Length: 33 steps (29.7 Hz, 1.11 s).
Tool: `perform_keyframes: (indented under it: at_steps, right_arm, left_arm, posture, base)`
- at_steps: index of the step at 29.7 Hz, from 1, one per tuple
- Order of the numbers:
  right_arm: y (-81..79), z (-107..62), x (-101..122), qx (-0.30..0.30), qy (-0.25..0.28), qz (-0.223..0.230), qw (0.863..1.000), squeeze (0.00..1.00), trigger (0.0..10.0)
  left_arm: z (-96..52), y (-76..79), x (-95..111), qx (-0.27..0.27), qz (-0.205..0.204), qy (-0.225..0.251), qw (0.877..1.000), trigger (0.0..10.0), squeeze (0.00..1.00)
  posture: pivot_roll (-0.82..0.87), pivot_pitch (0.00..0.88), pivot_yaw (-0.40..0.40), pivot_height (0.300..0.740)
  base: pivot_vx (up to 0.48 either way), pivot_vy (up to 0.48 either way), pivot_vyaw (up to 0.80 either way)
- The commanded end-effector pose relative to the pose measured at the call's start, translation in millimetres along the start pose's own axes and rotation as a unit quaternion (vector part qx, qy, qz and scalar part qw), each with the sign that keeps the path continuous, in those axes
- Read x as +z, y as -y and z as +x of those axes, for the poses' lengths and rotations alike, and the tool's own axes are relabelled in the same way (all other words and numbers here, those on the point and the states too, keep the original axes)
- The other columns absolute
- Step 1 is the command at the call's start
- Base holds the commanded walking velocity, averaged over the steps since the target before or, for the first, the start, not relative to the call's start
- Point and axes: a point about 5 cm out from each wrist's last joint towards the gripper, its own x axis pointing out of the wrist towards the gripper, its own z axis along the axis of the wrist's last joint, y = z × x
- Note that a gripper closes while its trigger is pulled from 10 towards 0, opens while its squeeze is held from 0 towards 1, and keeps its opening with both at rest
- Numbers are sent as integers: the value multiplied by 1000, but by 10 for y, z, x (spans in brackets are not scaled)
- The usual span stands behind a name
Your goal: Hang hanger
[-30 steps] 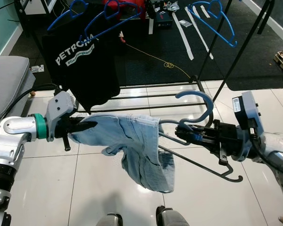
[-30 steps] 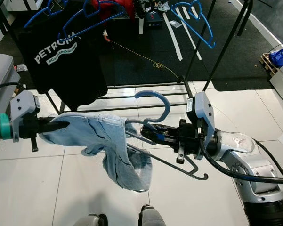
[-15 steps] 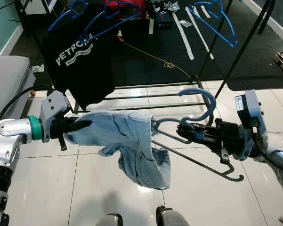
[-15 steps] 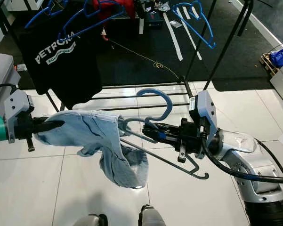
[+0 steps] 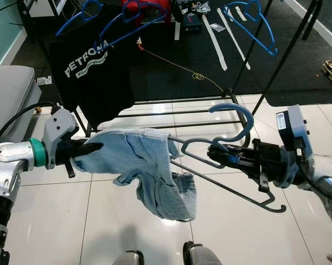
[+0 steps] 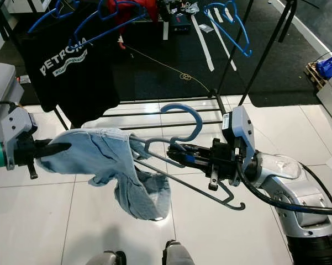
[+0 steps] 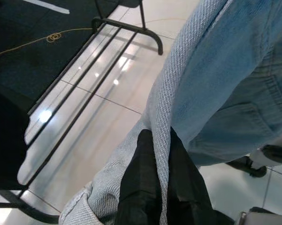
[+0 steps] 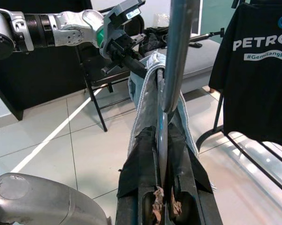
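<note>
Two grippers: both clamped.
Right gripper: grasps the grey hanger below its hook, above the tiled floor.
Left gripper: pinches the denim garment, apparently threaded on the hanger's arm.
Rack: behind, carrying a black T-shirt.

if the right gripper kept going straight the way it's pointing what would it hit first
Probably the denim garment draped on the hanger that the right gripper holds; farther along that line is the left gripper. Depth is uncertain.
</note>
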Motion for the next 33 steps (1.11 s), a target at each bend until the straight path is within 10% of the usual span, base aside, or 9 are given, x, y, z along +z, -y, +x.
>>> perform_keyframes:
  at_steps: [1,2,3,9,10,25,31,32,33]
  right_arm:
    - [13,-36,94,-1,17,-19,1000,0,10000]
    - [13,-36,94,-1,17,-19,1000,0,10000]
    - [14,-33,95,0,17,-19,1000,0,10000]
    - [15,-28,96,0,18,-20,1000,0,10000]
    - [16,-26,97,0,18,-20,1000,0,10000]
    - [22,-21,101,-1,21,-21,1000,0,10000]
    - [27,-17,91,2,20,-20,1000,0,10000]
    - [25,-9,90,3,21,-20,1000,0,10000]
    - [25,-9,90,3,21,-20,1000,0,10000]
  left_arm:
    - [-9,1,-1,2,2,-3,1000,10000,239]
    - [-9,1,-1,2,2,-3,1000,10000,239]
    - [-3,-14,23,5,-1,3,1000,10000,1000]
    - [-4,-68,101,22,11,19,1000,10000,1000]
    - [-7,-89,122,28,15,23,999,10000,0]
    - [-282,-465,337,128,60,42,989,10000,0]
    - [-198,-376,595,44,68,96,992,10000,0]
    - [-118,-315,659,23,76,109,991,10000,1000]
    - [-118,-315,659,23,76,109,991,10000,1000]
  posture:
    - [-67,87,58,740]
    - [-67,87,58,740]
    - [-67,87,58,740]
    - [-66,86,59,740]
    - [-66,85,59,740]
    - [-58,87,59,740]
    - [-54,87,62,740]
    - [-56,88,62,740]
    - [-56,88,62,740]
  base:
    - [0,0,0]
    - [0,0,0]
    - [0,0,0]
    - [0,0,0]
    - [0,0,0]
    - [0,0,0]
    - [0,0,0]
    - [0,0,0]
    - [0,0,0]
